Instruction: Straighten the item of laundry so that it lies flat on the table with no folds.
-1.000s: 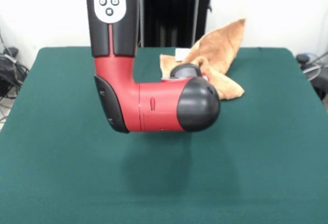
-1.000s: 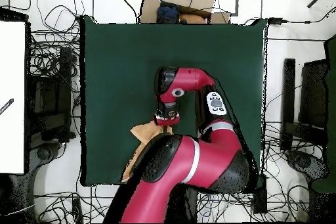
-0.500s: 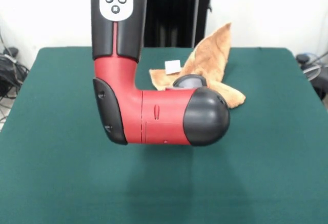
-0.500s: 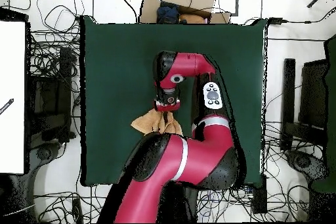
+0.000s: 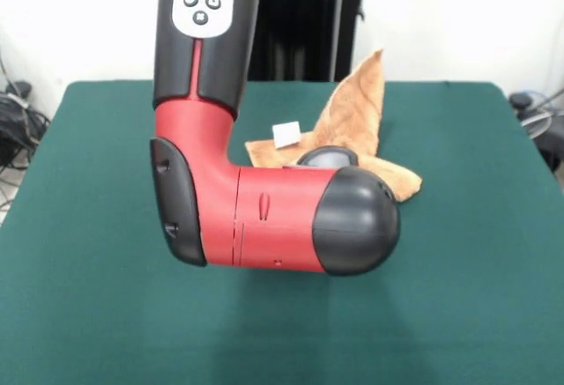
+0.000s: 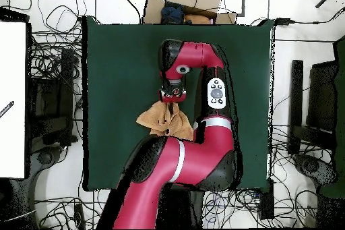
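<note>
Front view: one towel [image 5: 357, 129] peaks above one table [image 5: 97, 314]; hand [image 6: 172, 98] seemingly grips it, unclear.

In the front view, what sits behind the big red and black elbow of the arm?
The peach-orange terry towel, bunched with one corner raised, a small white label beside it, on the dark green table. The elbow covers the towel's lower part and the gripper's fingers.

A robotics lab: tangled black cables [image 6: 50, 59] cover the floor around a dark green cloth-covered table [image 6: 121, 59] bearing a red and black robot arm [image 5: 264, 218]
</note>
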Tool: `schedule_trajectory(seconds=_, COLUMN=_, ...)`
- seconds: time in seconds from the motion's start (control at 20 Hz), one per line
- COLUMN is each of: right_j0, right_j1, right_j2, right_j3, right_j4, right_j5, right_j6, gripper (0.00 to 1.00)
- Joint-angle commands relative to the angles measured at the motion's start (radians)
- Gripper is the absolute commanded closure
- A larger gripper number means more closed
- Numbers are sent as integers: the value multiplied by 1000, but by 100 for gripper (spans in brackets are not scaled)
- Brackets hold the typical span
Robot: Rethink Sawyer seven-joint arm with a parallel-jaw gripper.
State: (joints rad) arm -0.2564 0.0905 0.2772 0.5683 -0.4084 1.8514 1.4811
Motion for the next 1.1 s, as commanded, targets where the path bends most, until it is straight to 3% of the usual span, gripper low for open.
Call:
schedule_trajectory(seconds=0.05, right_j0=16, right_j1=91, right_j2=84, right_j3=-197, right_j4=-120, right_j5=-329, right_j6=-35, gripper=100)
schedule_trajectory(seconds=0.25, right_j0=28, right_j1=84, right_j2=53, right_j3=-196, right_j4=-127, right_j5=-404, right_j6=-6, gripper=100)
schedule_trajectory(seconds=0.65, right_j0=1, right_j1=-74, right_j2=-16, right_j3=70, right_j4=-57, right_j5=-681, right_j6=42, gripper=100)
schedule_trajectory(seconds=0.85, right_j0=-12, right_j1=-152, right_j2=-23, right_j3=158, right_j4=-39, right_j5=-722, right_j6=56, gripper=100)
schedule_trajectory(seconds=1.1, right_j0=-31, right_j1=-230, right_j2=-20, right_j3=198, right_j4=-20, right_j5=-704, right_j6=28, gripper=100)
